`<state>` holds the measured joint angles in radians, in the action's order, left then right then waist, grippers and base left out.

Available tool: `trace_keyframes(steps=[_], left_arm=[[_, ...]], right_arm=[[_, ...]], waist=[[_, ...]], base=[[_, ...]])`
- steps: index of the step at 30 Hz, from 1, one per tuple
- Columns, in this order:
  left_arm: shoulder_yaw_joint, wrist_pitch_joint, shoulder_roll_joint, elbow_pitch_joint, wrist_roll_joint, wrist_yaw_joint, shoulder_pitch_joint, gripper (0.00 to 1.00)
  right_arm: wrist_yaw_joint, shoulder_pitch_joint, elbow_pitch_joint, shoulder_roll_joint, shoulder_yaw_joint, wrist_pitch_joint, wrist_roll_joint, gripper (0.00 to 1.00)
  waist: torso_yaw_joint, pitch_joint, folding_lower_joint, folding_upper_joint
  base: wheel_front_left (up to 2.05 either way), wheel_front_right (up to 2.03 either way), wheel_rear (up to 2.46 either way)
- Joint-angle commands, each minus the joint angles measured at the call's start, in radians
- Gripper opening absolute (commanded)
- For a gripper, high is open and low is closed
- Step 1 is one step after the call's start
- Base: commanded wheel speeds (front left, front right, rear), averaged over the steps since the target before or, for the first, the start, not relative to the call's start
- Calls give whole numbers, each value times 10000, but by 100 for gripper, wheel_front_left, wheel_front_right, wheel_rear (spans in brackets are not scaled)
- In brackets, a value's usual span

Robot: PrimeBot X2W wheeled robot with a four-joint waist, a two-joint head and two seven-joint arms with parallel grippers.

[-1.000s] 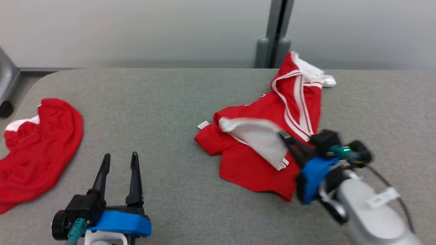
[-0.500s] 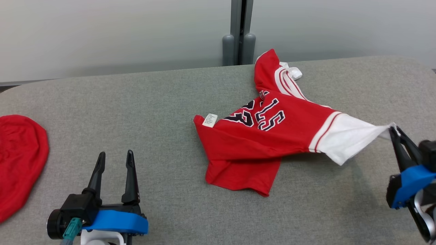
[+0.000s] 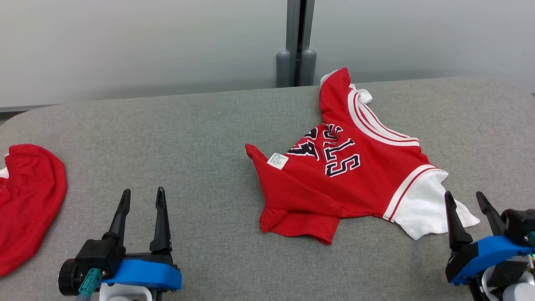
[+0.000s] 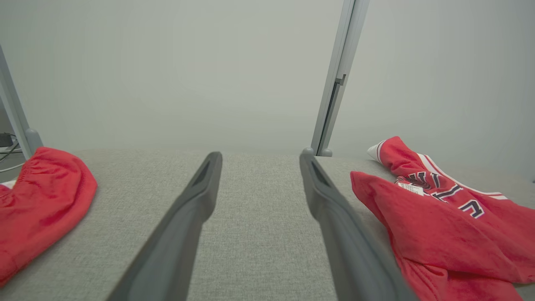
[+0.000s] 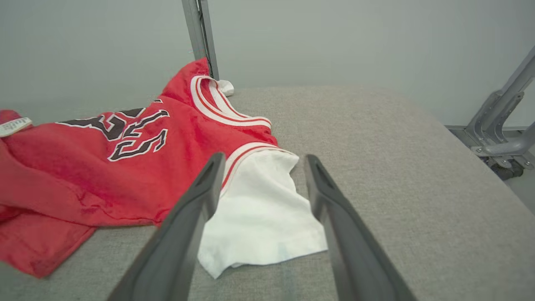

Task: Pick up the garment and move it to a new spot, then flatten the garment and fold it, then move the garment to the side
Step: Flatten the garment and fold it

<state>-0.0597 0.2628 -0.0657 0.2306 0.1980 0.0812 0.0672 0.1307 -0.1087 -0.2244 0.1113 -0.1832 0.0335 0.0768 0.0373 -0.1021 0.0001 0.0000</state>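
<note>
Garment [image 3: 342, 179]: red jersey w/ dark numerals and white-striped trim, lying on the grey table [image 3: 188, 138], right of centre in the head view. It's partly spread, not flat. The body is folded over itself along the near edge, the collar end reaches toward the table's back edge, and a small white label [image 3: 278, 160] sits at the left corner. Its white sleeve [image 3: 422, 209] lies slack on the table, pointing at the right gripper [image 3: 464, 195].

Change vs half a sec ago: the sleeve tip was pinched in that gripper and pulled out taut to the right, clear of the surface. Now it's let go and has dropped. One sec ago the sleeve lay folded back over a crumpled body, w/ the gripper on it.

The right gripper's fingers are now spread apart and hold nothing. In the right wrist view they straddle the sleeve [image 5: 259, 209] from above; can't tell whether they touch the cloth.

Left gripper [image 3: 143, 191]: fingers apart, empty, over bare table near the front edge, well apart from the jersey, same pose as before.

Second red garment [image 3: 29, 200] lies bunched at the far left edge. The grey post [image 3: 296, 42] stands behind the table; the head cam shifted a bit btwn frames.
</note>
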Motion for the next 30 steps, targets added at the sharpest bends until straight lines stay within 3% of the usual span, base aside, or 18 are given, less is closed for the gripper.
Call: trace_keyframes(steps=[1,8,15,20,25,30], left_arm=[[25,29,-36,0,-33,6,-77,100],[122,29,4,-17,62,-83,-294,100],[-105,-314,69,491,288,-99,177,100],[-813,-2155,126,1130,711,-29,1536,100],[-1660,-4274,162,1831,1761,-578,3256,100],[-2464,-5219,137,2382,2810,-1344,4401,100]], right_arm=[[1,292,264,-164,-48,-201,295,100],[2,893,1213,-580,572,-995,432,100],[1,691,1173,-602,1192,-999,259,100],[2,447,1171,-610,1392,-926,205,100],[2,205,962,-606,1870,-968,418,100],[2,-131,698,-606,2426,-1102,573,100]], waist=[[2,81,-1,0],[9,361,-1,0],[124,208,-1,0],[161,-96,-1,0],[458,-425,-1,0],[965,-810,-1,0]], base=[[0,0,0],[0,0,0],[0,0,0],[0,0,0],[0,0,0],[0,0,0]])
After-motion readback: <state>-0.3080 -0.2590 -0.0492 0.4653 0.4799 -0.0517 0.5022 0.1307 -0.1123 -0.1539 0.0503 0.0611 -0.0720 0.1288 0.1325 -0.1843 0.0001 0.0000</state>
